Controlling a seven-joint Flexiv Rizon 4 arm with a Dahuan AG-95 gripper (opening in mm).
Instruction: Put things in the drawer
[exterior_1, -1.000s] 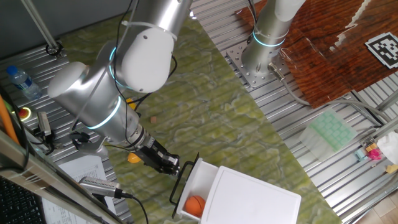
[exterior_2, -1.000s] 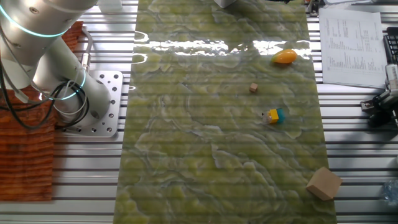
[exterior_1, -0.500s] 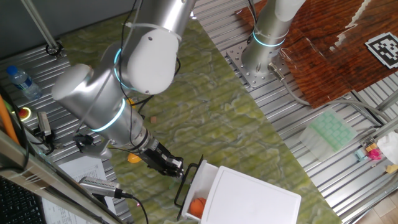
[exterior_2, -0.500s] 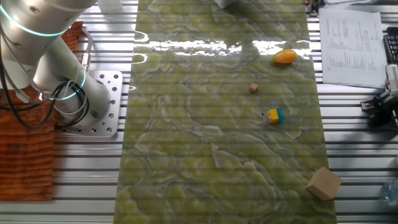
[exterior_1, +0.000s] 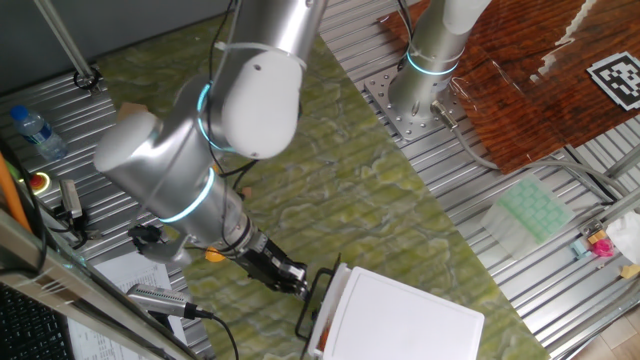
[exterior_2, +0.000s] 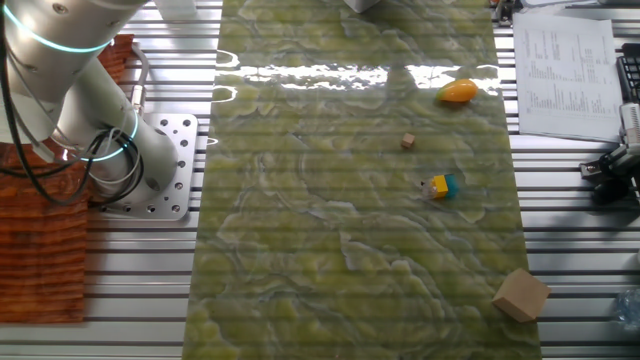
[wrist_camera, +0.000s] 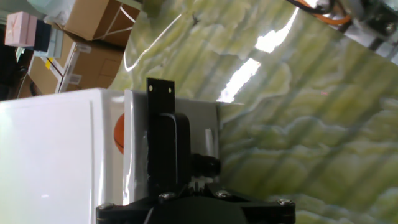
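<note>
The white cabinet (exterior_1: 400, 318) stands at the near edge. Its drawer is pushed almost fully in, and only a narrow gap shows behind the black bar handle (exterior_1: 318, 298). My gripper (exterior_1: 297, 284) has its fingers together and presses against that handle. In the hand view the handle (wrist_camera: 163, 99) is right in front, and a sliver of the orange ball (wrist_camera: 118, 134) shows inside the drawer. The mango-shaped fruit (exterior_2: 458, 92), the tiny brown cube (exterior_2: 408, 141) and the yellow-and-teal block (exterior_2: 439, 186) lie on the green mat. The arm hides most of them in the view that shows the cabinet.
A tan block (exterior_2: 520, 294) lies at the mat's corner. A water bottle (exterior_1: 35, 130) and papers sit off the mat. A pale green tray (exterior_1: 535, 210) lies on the slatted table. The arm's base (exterior_1: 425, 80) is bolted at the mat's far side.
My gripper moved right against the handle and slid the drawer from partly open to almost shut. The ball inside is now nearly hidden. The toys on the mat have not moved.
</note>
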